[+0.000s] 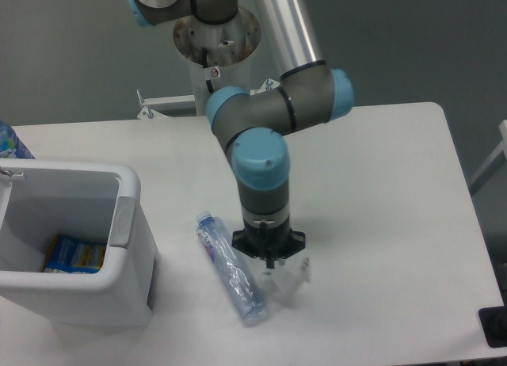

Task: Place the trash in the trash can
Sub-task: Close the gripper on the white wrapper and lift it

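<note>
The crushed clear plastic bottle (pixel 230 268) with bluish label and cap lies flat on the white table (pixel 396 192), cap end toward the back left. The crumpled white packet (pixel 288 284) is just right of the bottle's lower end. My gripper (pixel 269 261) points straight down from the arm's black wrist, directly beside and partly over the packet's upper left edge, between bottle and packet. Its fingers show below the wrist, but I cannot tell whether they are open or touch the packet. The white trash can (pixel 131 193) stands at the left, with a grey tab (pixel 123 221) on its right rim.
A blue and yellow packet (pixel 74 253) lies inside the bin. A blue bottle top (pixel 11 142) shows at the far left edge behind the bin. The arm's base (pixel 215 41) stands at the table's back edge. A black object (pixel 494 328) sits at the front right corner.
</note>
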